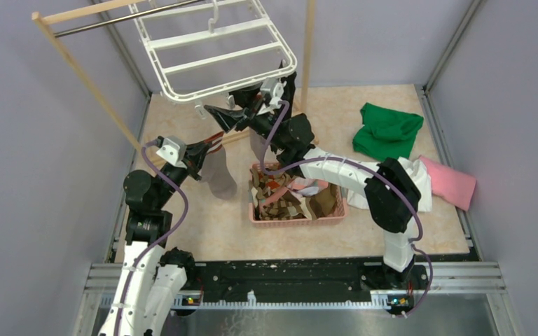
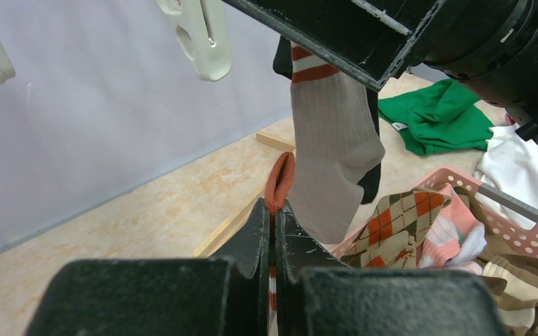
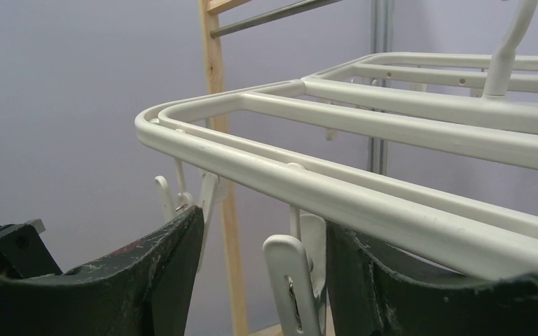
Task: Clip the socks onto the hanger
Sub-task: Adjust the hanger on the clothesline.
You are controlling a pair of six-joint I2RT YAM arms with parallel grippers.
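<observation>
One light, limp sock (image 1: 218,176) hangs from the left tool (image 2: 274,213), clenched on its orange cuff (image 2: 279,180), likely the firmest hold; the right tool (image 3: 259,241) gapes around a clip (image 3: 288,280).

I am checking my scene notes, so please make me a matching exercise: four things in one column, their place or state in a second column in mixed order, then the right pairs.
1. left claw
2. right claw
3. green cloth
4. pink basket

A. crumpled on the table
B. open, a white clip between its fingers
C. holds several socks
D. shut on a sock

Pairs: 1-D, 2-B, 3-A, 4-C.
</observation>
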